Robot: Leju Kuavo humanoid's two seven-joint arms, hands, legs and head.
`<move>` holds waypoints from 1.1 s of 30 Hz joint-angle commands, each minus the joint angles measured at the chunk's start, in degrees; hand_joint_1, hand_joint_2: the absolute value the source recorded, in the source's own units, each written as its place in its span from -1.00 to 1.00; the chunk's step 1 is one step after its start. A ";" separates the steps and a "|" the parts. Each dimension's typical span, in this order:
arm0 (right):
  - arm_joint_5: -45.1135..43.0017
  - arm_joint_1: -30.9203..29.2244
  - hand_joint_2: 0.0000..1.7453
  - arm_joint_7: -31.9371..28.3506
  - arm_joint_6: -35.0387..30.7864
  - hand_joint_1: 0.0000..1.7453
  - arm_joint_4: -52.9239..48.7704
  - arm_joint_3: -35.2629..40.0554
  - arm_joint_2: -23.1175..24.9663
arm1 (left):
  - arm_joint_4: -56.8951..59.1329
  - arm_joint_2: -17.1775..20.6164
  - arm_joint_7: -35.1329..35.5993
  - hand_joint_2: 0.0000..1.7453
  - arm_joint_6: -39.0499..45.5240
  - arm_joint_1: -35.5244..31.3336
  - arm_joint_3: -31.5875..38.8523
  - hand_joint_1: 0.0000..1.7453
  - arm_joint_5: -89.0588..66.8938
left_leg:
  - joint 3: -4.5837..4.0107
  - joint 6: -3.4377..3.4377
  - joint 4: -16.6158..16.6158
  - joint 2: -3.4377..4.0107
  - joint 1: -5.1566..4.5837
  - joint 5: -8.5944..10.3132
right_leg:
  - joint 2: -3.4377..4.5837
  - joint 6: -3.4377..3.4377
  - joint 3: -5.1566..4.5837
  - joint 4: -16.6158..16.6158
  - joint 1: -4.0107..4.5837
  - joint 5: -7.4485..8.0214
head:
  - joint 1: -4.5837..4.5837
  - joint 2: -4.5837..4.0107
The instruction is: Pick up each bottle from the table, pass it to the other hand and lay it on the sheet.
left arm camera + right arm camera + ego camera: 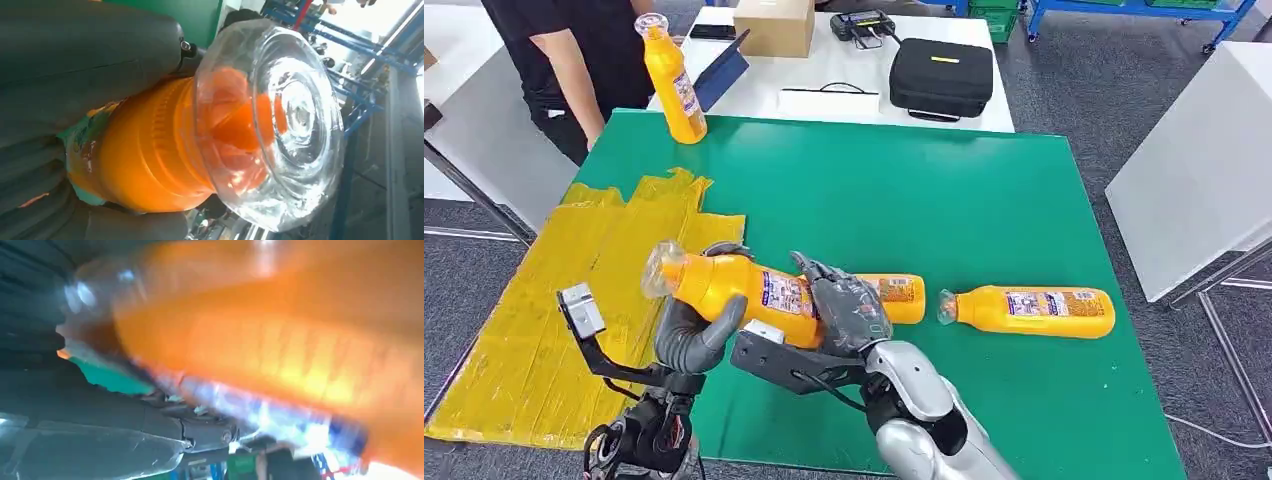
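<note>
Between our 2 hands the bottle point(754, 295) hangs above the green table point(984, 200), its clear cap pointing toward the yellow sheet point(544, 330); our left hand point(696, 335) wraps the neck end just behind the cap, and our right hand point(844, 305) is at the base end, past the label. We judge this to be the passing step; the left wrist view shows thumb and fingers point(75, 55) pressed around the orange shoulder, so that grip looks firm. The right hand is open and does not grip the bottle, though its own view is blurred.

To do this well, we should draw the right hand away only after the left holds the weight; the grip sits near 1 end, so the heavy body may tip down. We would tighten first, then move the open right hand clear slowly, then carry the bottle over the sheet beside our left hand and lay it flat. A second bottle point(1029, 310) lies just beyond the right hand; a third point(674, 85) stands far off, near a person point(574, 60).
</note>
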 commanded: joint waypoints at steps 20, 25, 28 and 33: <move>5.28 13.20 -1.00 -14.86 -3.05 -1.00 -13.33 -20.19 -1.98 | 1.09 -1.06 -8.51 1.00 19.94 -4.30 17.65 1.00 -49.14 | 0.03 -0.08 0.03 -0.22 0.02 -0.01 | -0.38 -0.08 0.08 0.02 0.06 -0.06 | 0.00 0.00; 4.96 14.03 -1.00 -16.56 -1.31 -1.00 -13.57 -21.43 -1.69 | 2.99 1.33 -8.03 1.00 29.08 -4.23 21.51 1.00 -70.40 | 0.19 -0.10 -0.03 -0.07 -0.01 -0.04 | -0.27 -0.10 0.18 0.00 0.03 -0.06 | -0.02 0.00; 4.07 13.92 -1.00 -17.90 -1.28 -1.00 -11.45 -21.57 -1.99 | 5.25 4.77 -6.28 1.00 33.71 -3.55 22.01 1.00 -82.88 | 0.53 -0.22 -0.02 0.04 -0.04 -0.17 | -0.47 -0.22 0.49 0.05 0.06 -0.19 | -0.04 0.00; 3.47 13.52 -1.00 -18.42 -1.26 -1.00 -10.38 -21.50 -1.90 | 6.31 5.53 -5.48 1.00 34.43 -3.25 21.65 1.00 -84.82 | 0.27 -0.11 -0.07 0.06 -0.02 -0.05 | -0.21 -0.12 0.22 -0.04 0.03 -0.05 | 0.00 0.00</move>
